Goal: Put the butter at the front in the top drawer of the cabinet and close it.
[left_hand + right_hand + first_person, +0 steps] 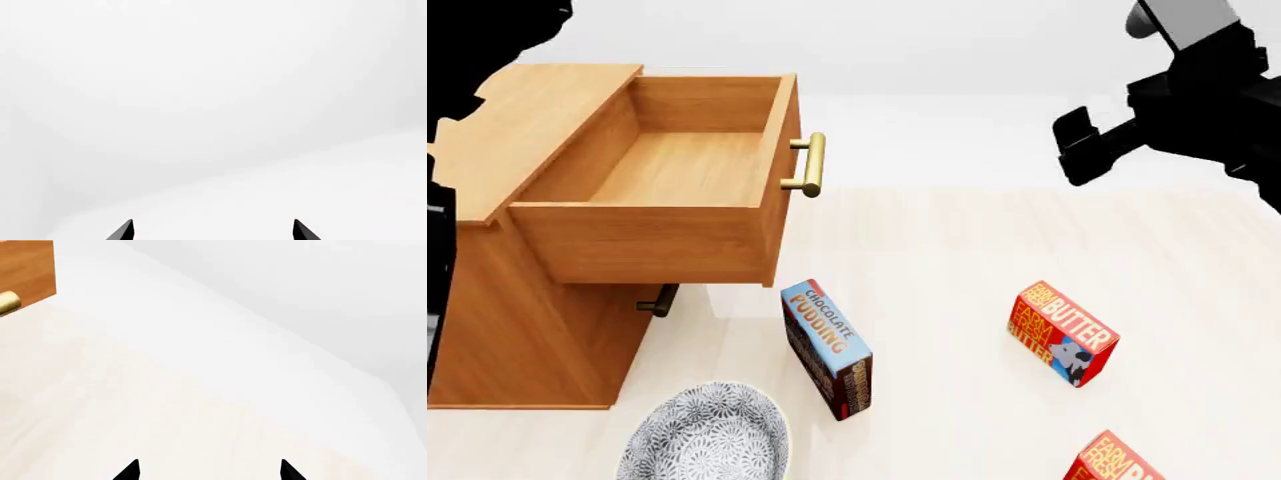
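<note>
The cabinet stands at the left in the head view. Its top drawer is pulled out and holds nothing, with its brass bar handle facing right. Two red butter cartons lie on the floor: the front butter, cut by the view's bottom edge, and another one farther back. My right gripper is open and empty, held high above the floor; it shows at the upper right of the head view. My left gripper is open and empty and faces only white surface.
A blue-topped chocolate pudding box lies in front of the drawer. A patterned grey bowl sits by the cabinet's front corner. The lower drawer's small handle shows under the open drawer. The right wrist view catches a corner of the cabinet wood.
</note>
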Motion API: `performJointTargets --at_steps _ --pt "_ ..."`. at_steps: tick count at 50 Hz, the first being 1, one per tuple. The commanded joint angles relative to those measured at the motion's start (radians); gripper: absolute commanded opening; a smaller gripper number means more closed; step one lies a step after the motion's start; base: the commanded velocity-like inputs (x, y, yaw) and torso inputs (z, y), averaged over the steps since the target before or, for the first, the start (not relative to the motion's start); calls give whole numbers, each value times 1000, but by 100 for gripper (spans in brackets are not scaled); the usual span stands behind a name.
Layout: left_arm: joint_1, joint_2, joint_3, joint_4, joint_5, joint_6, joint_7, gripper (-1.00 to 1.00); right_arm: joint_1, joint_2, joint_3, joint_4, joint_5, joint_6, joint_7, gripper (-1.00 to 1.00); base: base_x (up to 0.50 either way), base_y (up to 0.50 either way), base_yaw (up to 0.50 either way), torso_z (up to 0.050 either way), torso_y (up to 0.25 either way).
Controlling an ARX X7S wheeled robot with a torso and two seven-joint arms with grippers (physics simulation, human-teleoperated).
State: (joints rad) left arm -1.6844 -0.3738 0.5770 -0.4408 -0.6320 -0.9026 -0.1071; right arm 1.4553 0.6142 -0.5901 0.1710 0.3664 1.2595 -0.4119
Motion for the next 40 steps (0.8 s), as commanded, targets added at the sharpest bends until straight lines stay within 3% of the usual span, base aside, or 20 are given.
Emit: performJointTargets --at_steps 1,14,40 --pt "25 -25 -9 48 14 57 -13 100 -36 130 -86 -89 43 46 -122 100 0 0 0 0 0" --pt "24 -42 1 74 32 78 -16 100 -117 233 -106 -148 79 21 -179 100 0 0 0 0 0" --pt "35 -45 21 86 36 75 -9 100 -214 251 -162 -95 65 -60 -192 100 0 0 0 0 0"
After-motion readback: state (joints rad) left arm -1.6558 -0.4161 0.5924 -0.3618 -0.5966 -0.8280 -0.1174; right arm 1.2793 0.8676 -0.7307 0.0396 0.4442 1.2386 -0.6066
